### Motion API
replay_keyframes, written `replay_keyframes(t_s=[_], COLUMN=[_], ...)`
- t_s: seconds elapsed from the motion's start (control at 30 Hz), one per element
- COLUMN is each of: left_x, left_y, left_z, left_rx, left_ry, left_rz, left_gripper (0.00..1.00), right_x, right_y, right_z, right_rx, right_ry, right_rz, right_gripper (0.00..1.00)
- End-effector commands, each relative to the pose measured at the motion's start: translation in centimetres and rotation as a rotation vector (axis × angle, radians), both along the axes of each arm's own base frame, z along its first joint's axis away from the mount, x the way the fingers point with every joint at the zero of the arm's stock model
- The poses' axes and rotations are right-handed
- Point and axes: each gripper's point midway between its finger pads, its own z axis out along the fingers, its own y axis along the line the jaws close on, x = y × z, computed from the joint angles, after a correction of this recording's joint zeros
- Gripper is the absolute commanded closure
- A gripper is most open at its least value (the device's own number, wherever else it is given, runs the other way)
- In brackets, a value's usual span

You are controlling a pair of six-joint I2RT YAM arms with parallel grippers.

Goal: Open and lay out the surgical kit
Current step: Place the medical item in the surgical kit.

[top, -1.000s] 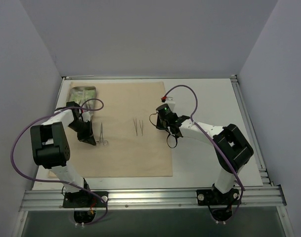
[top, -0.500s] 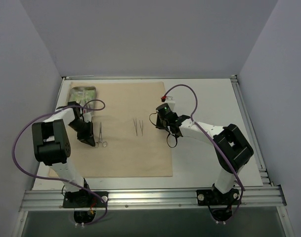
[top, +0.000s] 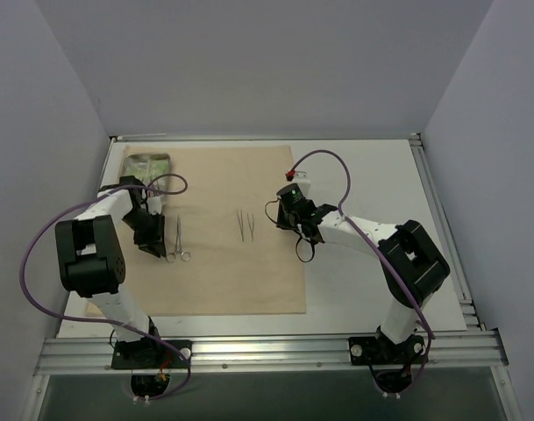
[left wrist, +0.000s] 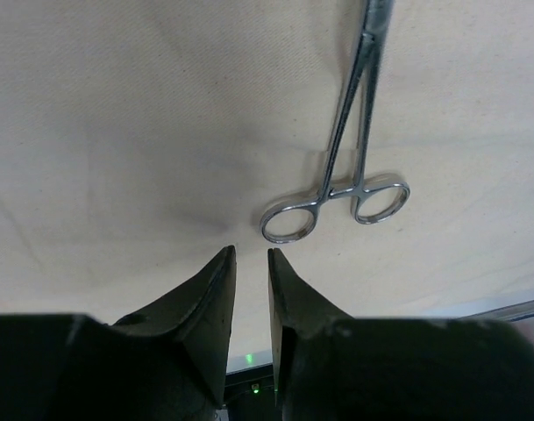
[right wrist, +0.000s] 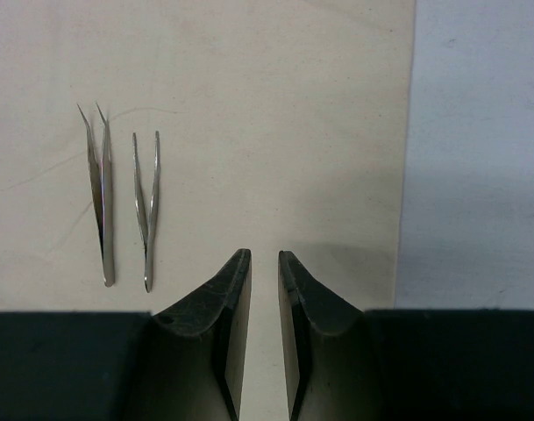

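The beige cloth (top: 231, 272) lies spread flat. A small steel tray (top: 129, 167) with green packets (top: 151, 167) sits on its far left corner. Steel scissor-like forceps (top: 180, 239) lie on the cloth's left part, and two tweezers (top: 244, 224) lie side by side at its middle. My left gripper (top: 158, 248) hovers just left of the forceps; in the left wrist view its tips (left wrist: 249, 253) stand a narrow gap apart, empty, close to the ring handles (left wrist: 341, 187). My right gripper (top: 286, 209) is over the cloth's right edge, narrowly open and empty (right wrist: 264, 254), right of the tweezers (right wrist: 98, 202).
The bare white table (top: 372, 175) lies right of the cloth and shows in the right wrist view (right wrist: 477, 132). Grey walls close in the sides and back. An aluminium rail (top: 267, 351) runs along the near edge.
My left gripper has drawn back a little to the left and away from the forceps. The forceps have shifted slightly left and nearer; the tweezers and right arm have not moved.
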Motion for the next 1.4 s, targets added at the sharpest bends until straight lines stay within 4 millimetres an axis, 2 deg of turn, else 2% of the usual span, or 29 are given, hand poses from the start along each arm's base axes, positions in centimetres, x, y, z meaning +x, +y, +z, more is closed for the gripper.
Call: replay_keyframes(t_s=[0.0,0.1,0.17,0.2,0.23,0.4,0.53,0.57,0.63,0.73,0.87,1.07,1.2,1.37], left_x=[2.2,3.2,4.3,4.6,5.8,9.0,12.6,13.0,13.5,14.0,14.0,14.3,15.1,14.8], left_y=[0.2,-0.7,-1.2,-2.6,-2.8,-1.9,-0.9,-1.0,-1.2,-2.0,-2.3,-2.1,-2.4,-2.6], left_z=[4.4,6.6,7.2,7.2,7.3,5.7,5.9,5.4,5.1,3.7,0.4,-2.9,-3.4,-2.1], left_rx=[0.055,0.106,0.136,0.158,0.173,0.235,0.311,0.313,0.301,0.261,0.247,0.255,0.246,0.230], left_ry=[-0.158,-0.258,-0.319,-0.340,-0.383,-0.365,-0.437,-0.430,-0.425,-0.405,-0.339,-0.288,-0.298,-0.315], left_rz=[-0.067,-0.167,-0.200,-0.249,-0.252,-0.221,-0.193,-0.193,-0.189,-0.196,-0.191,-0.183,-0.177,-0.168], left_gripper=[0.70,0.70,0.70,0.71,0.71,0.73,0.73,0.74,0.75,0.75,0.78,0.80,0.80,0.81], right_x=[0.8,0.8,0.9,1.0,1.1,2.8,6.1,6.5,7.2,7.8,7.8,7.9,8.1,7.9], right_y=[-0.4,-0.6,-0.6,-0.6,-0.6,0.7,1.5,1.5,1.6,1.5,1.1,0.5,0.7,2.4], right_z=[2.1,2.3,2.6,2.7,2.7,3.6,4.6,4.7,4.4,4.3,3.4,2.7,2.4,4.8], right_rx=[0.011,0.007,0.004,0.007,0.003,0.009,-0.012,-0.013,-0.005,0.000,-0.009,-0.001,0.000,0.014], right_ry=[-0.049,-0.057,-0.068,-0.073,-0.077,-0.085,-0.107,-0.110,-0.104,-0.104,-0.083,-0.069,-0.055,-0.125], right_rz=[-0.026,-0.029,-0.025,-0.026,-0.021,0.048,0.071,0.072,0.076,0.073,0.069,0.051,0.053,0.108], right_gripper=[0.84,0.84,0.84,0.84,0.84,0.83,0.83,0.83,0.83,0.83,0.83,0.83,0.83,0.83])
